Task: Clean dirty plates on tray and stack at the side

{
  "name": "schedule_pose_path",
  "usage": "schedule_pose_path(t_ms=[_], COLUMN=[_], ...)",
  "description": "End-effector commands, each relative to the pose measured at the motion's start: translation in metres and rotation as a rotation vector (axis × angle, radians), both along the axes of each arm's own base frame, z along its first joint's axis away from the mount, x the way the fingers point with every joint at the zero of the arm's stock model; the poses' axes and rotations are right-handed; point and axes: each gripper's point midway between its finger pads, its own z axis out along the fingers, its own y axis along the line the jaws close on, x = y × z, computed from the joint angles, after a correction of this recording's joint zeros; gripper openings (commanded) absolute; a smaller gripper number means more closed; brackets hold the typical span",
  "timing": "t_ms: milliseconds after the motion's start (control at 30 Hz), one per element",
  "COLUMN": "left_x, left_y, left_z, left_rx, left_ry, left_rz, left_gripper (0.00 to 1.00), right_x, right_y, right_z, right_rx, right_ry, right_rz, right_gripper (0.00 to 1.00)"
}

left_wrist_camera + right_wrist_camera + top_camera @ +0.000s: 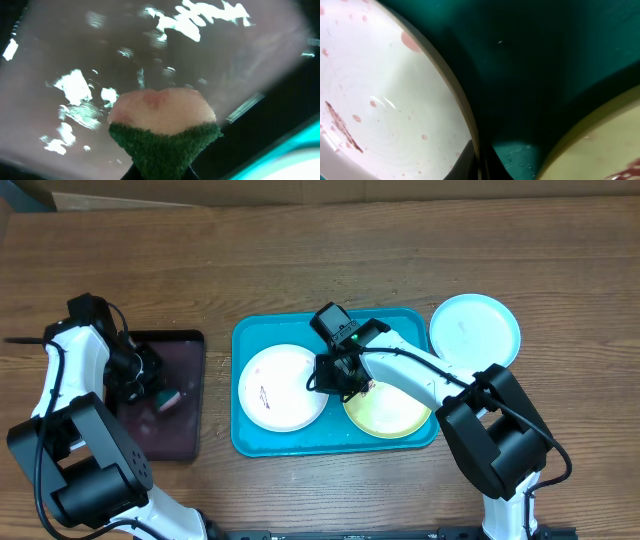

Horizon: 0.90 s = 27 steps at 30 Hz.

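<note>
My right gripper is at the middle of the tray, on the right edge of the white plate. In the wrist view my fingers sit low in the frame, one on each side of that rim. The jaws are drawn in almost to nothing, and I judge they are pinching the plate.

My left gripper is far off at the left of the overhead view, above the dark tray. It is closed on the sponge, pink foam uppermost in its wrist view and the green scouring face toward the camera.

The yellow-green plate lies at the right end of the tray, just beside my right gripper. The pale blue plate rests on the table at upper right, off the tray.

I take the step in hand to be steadying the white plate for scrubbing. A red-brown streak and scattered specks mark its left half.

To do it well:
- Keep the pinch firm and the rim low, so the plate neither pivots nor slides into its yellow-green neighbour.
- Bring the sponge across from the left and press it flat over the streak.
- Stroke away from my right fingers, so the two grippers never meet.
</note>
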Motion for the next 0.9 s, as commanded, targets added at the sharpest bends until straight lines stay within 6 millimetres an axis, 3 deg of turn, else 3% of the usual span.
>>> schedule_pose_path(t_ms=[0,100,200,433,567,667,867], left_x=[0.032,0.040,0.040,0.014,0.004,0.003,0.015], left_y=[-0.012,-0.022,-0.026,-0.020,-0.007,-0.003,0.000], left_z=[0.049,0.073,0.076,0.032,0.013,0.024,0.070], left_rx=[-0.087,-0.127,-0.087,0.086,0.156,0.140,0.120], left_ry=[-0.176,-0.230,-0.231,-0.061,-0.021,-0.020,-0.063], left_rz=[-0.017,-0.053,-0.124,-0.133,-0.090,-0.067,-0.045], left_gripper=[0.04,0.05,0.04,0.04,0.04,0.04,0.04], right_x=[0.019,0.025,0.029,0.032,0.031,0.031,0.033], right_y=[-0.013,-0.016,-0.017,-0.020,-0.021,-0.025,-0.026], right_z=[0.002,0.002,0.003,0.003,0.003,0.002,0.002], right_rx=[-0.081,-0.097,-0.098,-0.113,-0.118,-0.138,-0.144], right_ry=[-0.082,-0.102,-0.118,-0.133,-0.129,-0.134,-0.146], right_rz=[-0.080,-0.112,-0.120,-0.126,-0.126,-0.128,-0.132], right_gripper=[0.04,0.04,0.04,0.04,0.04,0.04,0.04])
